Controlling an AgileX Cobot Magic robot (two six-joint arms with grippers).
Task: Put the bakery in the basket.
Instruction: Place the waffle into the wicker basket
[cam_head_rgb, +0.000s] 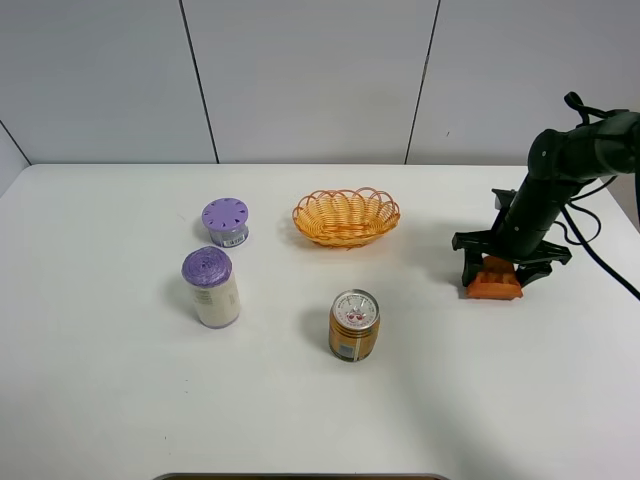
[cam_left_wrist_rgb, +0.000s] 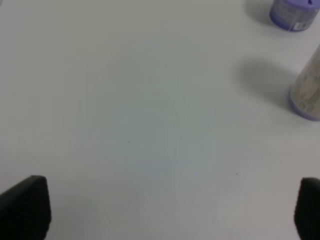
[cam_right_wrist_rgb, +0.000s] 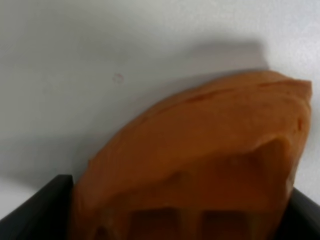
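Note:
The bakery (cam_head_rgb: 495, 279) is an orange-brown waffle wedge lying on the table at the right. My right gripper (cam_head_rgb: 497, 270) is down over it, one finger on each side. In the right wrist view the waffle (cam_right_wrist_rgb: 200, 165) fills the gap between the two black fingers (cam_right_wrist_rgb: 45, 205) and touches both. The basket (cam_head_rgb: 346, 216), yellow-orange wicker, stands empty at the centre back, well left of the waffle. My left gripper (cam_left_wrist_rgb: 165, 210) is open over bare table, with only its fingertips (cam_left_wrist_rgb: 25, 205) showing; it does not show in the exterior high view.
A gold drink can (cam_head_rgb: 354, 324) stands in front of the basket. A white jar with a purple lid (cam_head_rgb: 210, 287) and a small purple-lidded jar (cam_head_rgb: 226, 221) stand at the left; both also show in the left wrist view (cam_left_wrist_rgb: 306, 87) (cam_left_wrist_rgb: 294, 13).

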